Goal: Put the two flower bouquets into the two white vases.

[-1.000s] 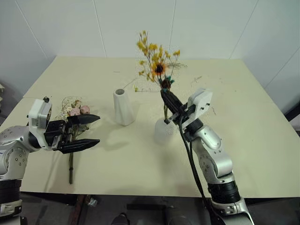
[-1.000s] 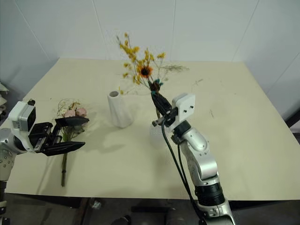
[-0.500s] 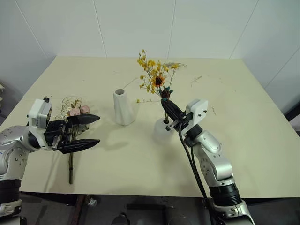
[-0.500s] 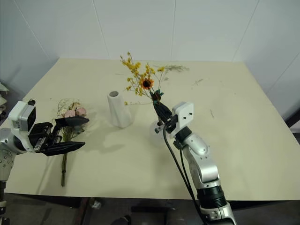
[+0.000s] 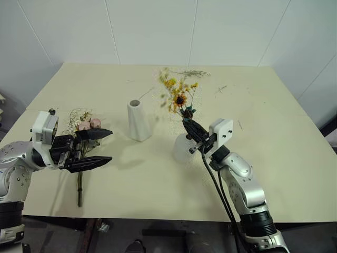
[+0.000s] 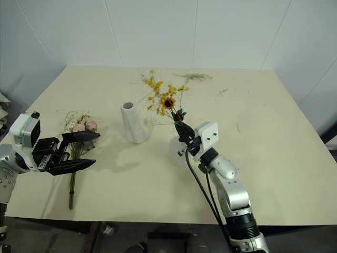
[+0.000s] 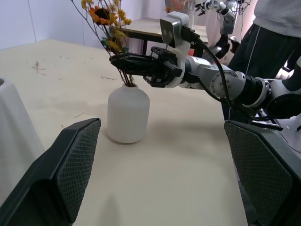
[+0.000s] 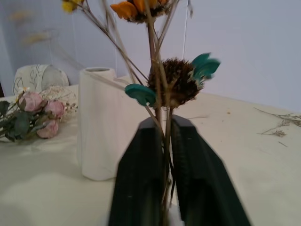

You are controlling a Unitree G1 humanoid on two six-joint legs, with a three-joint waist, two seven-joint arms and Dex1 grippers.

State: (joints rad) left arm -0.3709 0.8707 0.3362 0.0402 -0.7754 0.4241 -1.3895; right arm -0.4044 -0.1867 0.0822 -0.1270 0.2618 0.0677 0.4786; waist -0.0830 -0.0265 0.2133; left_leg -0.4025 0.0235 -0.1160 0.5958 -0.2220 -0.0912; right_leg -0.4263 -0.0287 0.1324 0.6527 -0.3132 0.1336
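Observation:
The stems of the yellow bouquet stand in the mouth of the short white vase at mid-table. My right gripper sits just above that mouth, its fingers pressed close around the stems. To the left of it stands the tall white vase, with nothing in it. At the table's left the pink rose bouquet lies flat, its dark stems pointing toward the near edge. My left gripper hovers open over that bouquet, pointing right and holding nothing.
Loose dried sprigs lie near the table's far edge, and a few more are scattered to the right. In the left wrist view a person stands past the table's right side.
My right gripper came down with the yellow bouquet, and the stems slid deeper into the short vase. The left gripper stayed put.

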